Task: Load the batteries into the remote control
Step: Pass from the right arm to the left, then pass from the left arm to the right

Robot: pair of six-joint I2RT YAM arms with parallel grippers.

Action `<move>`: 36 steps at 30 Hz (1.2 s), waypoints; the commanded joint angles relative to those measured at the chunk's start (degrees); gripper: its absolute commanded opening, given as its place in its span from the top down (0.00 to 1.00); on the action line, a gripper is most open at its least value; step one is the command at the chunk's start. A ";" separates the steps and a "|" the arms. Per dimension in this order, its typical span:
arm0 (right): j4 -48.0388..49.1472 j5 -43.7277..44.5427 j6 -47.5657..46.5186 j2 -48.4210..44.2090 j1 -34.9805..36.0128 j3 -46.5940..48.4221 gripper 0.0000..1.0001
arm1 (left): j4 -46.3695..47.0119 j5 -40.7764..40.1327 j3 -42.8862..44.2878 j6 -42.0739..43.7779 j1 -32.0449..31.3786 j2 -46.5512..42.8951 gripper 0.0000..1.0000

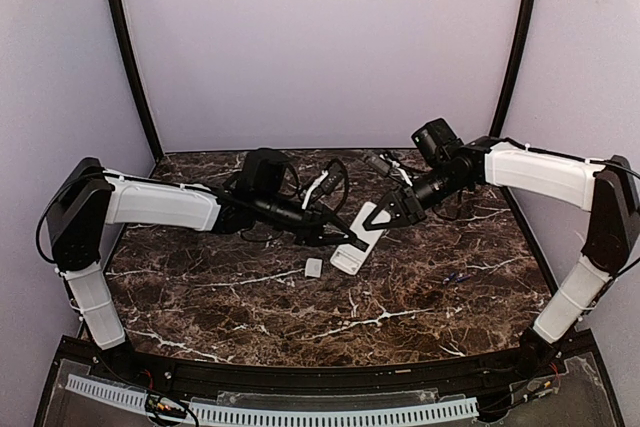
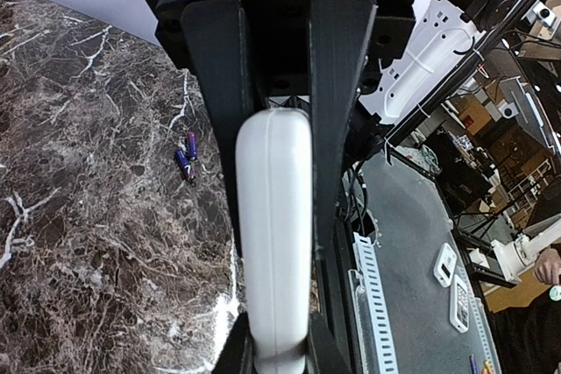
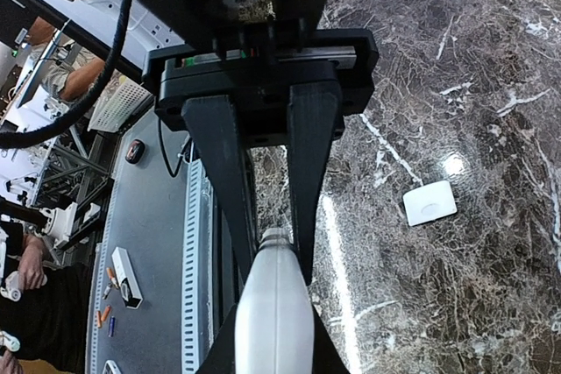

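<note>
The remote control [image 1: 351,255] hangs tilted above the table's middle, its white back and edge showing, gripped from both ends. My left gripper [image 1: 336,236] is shut on its near-left part; in the left wrist view the white remote control [image 2: 273,234] fills the gap of the left gripper [image 2: 275,304]. My right gripper [image 1: 384,217] is shut on the far end, where the remote control [image 3: 274,313] sits between the tips of the right gripper [image 3: 277,260]. Two dark bluish batteries [image 1: 458,276] lie on the marble at the right, and the batteries [image 2: 186,158] also show in the left wrist view.
A small white cover plate [image 1: 313,268] lies flat on the marble table [image 1: 230,307] just left of and below the remote; the cover plate [image 3: 429,202] also shows in the right wrist view. Cables loop behind the left wrist. Walls close the back and sides.
</note>
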 commanded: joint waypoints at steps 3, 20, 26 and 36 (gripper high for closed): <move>0.94 1.20 0.50 0.32 0.50 3.21 0.99 | -0.02 2.97 0.83 -0.34 -1.00 -0.43 0.99; 33.23 2.80 23.07 -12.31 -6.01 -11.50 0.39 | 43.72 -13.55 -12.77 -26.90 5.54 -7.00 1.00; 45.15 4.82 29.38 -10.48 -2.35 -15.45 0.42 | 49.89 -19.34 -15.02 -27.72 5.17 -8.51 1.00; 51.12 5.97 32.27 -4.22 3.25 -11.36 0.55 | 55.41 -24.52 -17.71 -28.94 4.25 -8.98 1.00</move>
